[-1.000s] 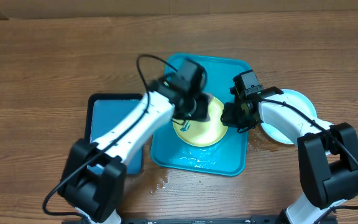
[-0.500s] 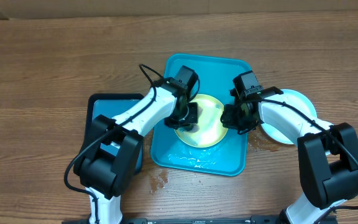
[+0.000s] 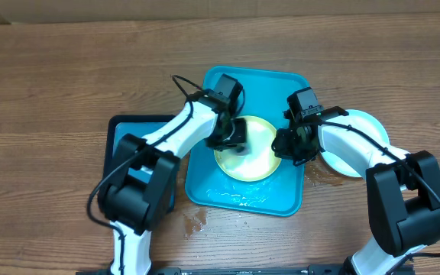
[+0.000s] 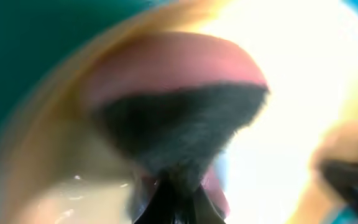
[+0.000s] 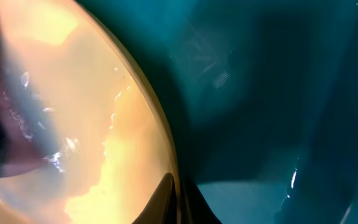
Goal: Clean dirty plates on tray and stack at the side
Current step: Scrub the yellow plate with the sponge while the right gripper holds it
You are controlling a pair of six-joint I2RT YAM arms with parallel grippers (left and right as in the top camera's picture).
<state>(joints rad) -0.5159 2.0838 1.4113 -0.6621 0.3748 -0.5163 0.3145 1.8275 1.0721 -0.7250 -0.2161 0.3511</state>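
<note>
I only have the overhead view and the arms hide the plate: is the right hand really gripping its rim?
Observer: Yes; the right wrist view shows the right hand pinched shut on the rim of the yellow plate, teal tray beyond.
Operator: And the other arm, what's it holding?
Observer: The left wrist view shows a pink and dark grey sponge held in the left hand, against the plate, though blurred.
Operator: Is the plate wet?
Observer: Droplets glint near its rim in the right wrist view.
</note>
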